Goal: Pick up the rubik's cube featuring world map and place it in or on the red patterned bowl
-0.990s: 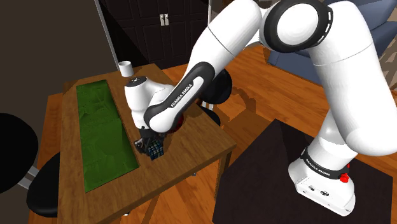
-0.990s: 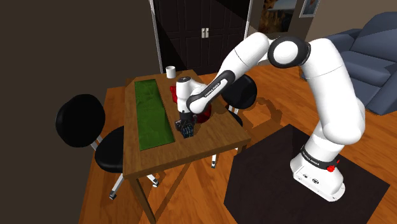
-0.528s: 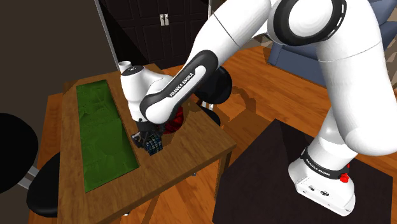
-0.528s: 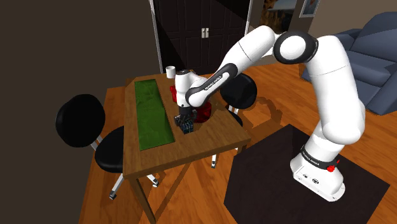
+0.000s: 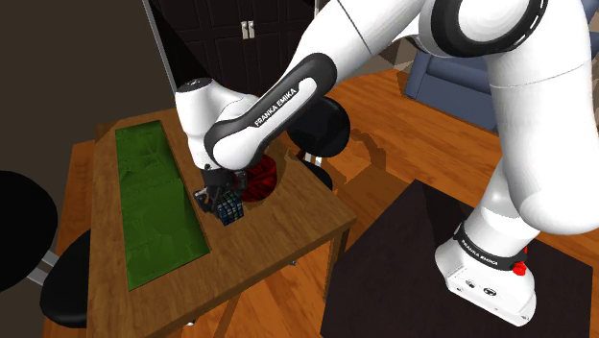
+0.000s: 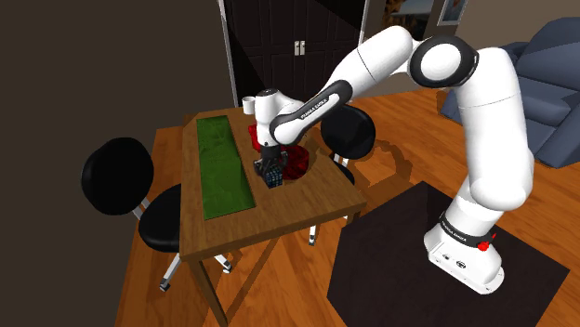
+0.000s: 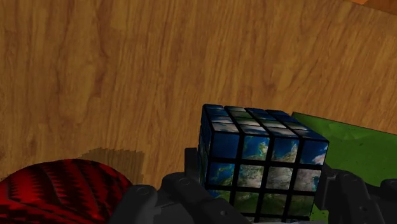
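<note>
Over the wooden table, the tool clasping the map cube has lifted higher.

In the shoulder view's middle the arm covers part of the red patterned bowl, the left edge cuts off a black chair, and in the wrist view the fingers hide the lower corners of the map cube.
</note>
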You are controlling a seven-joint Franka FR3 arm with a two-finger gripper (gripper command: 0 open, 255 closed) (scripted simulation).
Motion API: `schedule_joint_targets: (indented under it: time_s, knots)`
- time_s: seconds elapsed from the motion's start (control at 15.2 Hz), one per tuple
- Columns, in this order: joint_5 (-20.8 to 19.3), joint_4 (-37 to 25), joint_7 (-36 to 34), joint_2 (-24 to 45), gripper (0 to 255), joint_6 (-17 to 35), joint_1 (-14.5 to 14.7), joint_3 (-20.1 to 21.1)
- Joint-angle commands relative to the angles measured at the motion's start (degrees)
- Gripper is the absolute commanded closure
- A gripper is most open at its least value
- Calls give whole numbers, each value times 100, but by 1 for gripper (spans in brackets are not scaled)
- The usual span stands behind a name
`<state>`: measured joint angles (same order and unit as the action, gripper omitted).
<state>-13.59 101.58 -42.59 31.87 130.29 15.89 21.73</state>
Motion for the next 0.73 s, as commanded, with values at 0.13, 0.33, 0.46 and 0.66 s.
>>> schedule_joint_targets:
  time_s: [0.13,0.33,0.46,0.66]
  knots:
    - [84,-43,55,-182,255,-217,-44,55]
    - [147,-90,91,-314,255,-388,-70,95]
    - [187,-128,114,-397,255,-504,-87,119]
    - [246,-195,148,-516,255,-683,-108,153]
